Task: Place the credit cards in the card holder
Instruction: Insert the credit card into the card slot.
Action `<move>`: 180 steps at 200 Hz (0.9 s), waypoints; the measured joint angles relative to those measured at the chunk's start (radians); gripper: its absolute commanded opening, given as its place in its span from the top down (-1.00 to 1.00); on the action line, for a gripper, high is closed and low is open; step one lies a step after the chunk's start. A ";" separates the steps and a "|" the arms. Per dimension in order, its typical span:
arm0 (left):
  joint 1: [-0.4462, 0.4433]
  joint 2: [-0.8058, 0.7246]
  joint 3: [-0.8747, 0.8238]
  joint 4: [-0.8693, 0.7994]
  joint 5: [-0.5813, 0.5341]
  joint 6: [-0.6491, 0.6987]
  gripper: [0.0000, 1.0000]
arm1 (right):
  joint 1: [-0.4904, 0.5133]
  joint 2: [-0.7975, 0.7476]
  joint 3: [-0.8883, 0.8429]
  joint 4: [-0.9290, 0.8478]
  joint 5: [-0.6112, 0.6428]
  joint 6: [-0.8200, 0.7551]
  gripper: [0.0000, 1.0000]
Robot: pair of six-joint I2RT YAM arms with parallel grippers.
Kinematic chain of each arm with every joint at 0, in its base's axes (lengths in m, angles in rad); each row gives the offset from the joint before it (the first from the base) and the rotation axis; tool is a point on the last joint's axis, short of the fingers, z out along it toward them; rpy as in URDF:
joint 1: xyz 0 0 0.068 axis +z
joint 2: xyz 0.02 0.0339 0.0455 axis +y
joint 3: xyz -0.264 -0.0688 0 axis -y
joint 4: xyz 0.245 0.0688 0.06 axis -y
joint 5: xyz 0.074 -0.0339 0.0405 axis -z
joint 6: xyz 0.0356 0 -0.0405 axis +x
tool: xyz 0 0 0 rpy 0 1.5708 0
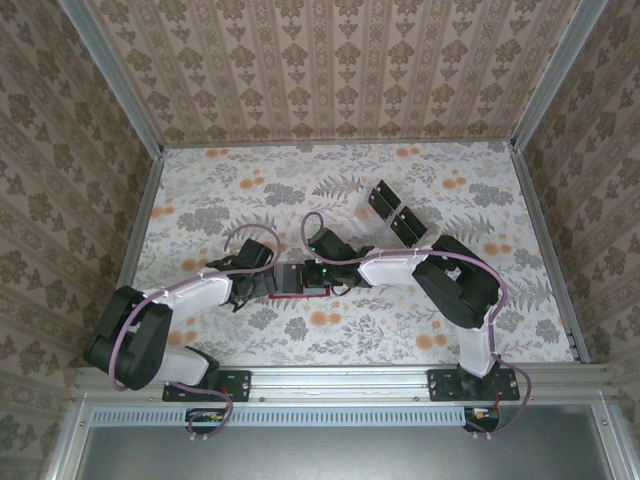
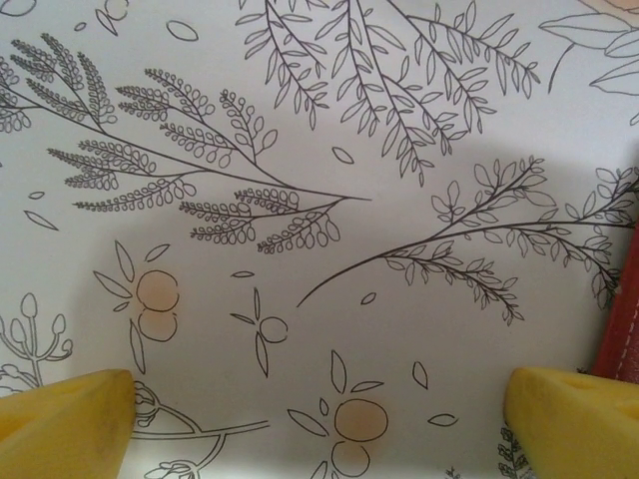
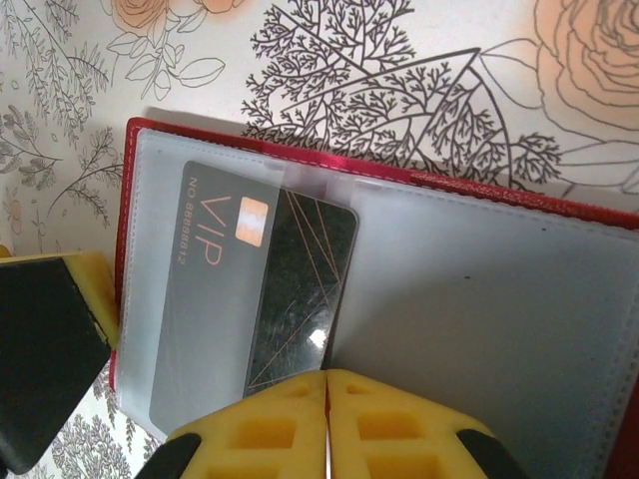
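Note:
The card holder (image 3: 519, 309) lies open on the table, a red wallet with greyish clear pockets. One black credit card (image 3: 300, 289) marked VIP sits partly under the left pocket's film, its right part bare. My right gripper (image 3: 326, 384) is shut, its yellow fingertips pressed together at the card's near edge. From above, the holder (image 1: 300, 278) lies between both grippers. My left gripper (image 2: 319, 429) is open wide over bare cloth, the holder's red edge (image 2: 621, 329) beside its right finger (image 2: 574, 424). More credit cards (image 1: 383, 197) stand in a clear tray.
The clear plastic tray (image 1: 397, 212) with black cards stands behind and to the right of the holder on the floral tablecloth. Patterned walls enclose the table on three sides. A finger of the left gripper (image 3: 50, 349) sits at the holder's left edge.

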 measured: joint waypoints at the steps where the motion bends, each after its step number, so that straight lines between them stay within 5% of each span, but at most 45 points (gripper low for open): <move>1: 0.000 0.000 0.000 0.000 0.000 0.000 -0.99 | 0.000 0.001 0.001 0.000 0.000 0.000 0.84; 129: -0.002 0.008 0.003 0.005 0.000 0.000 -0.99 | 0.016 0.072 0.096 -0.009 -0.021 0.006 0.83; 180: -0.001 -0.015 0.003 -0.002 0.006 0.014 -0.99 | 0.011 0.009 0.069 -0.011 -0.026 0.007 0.21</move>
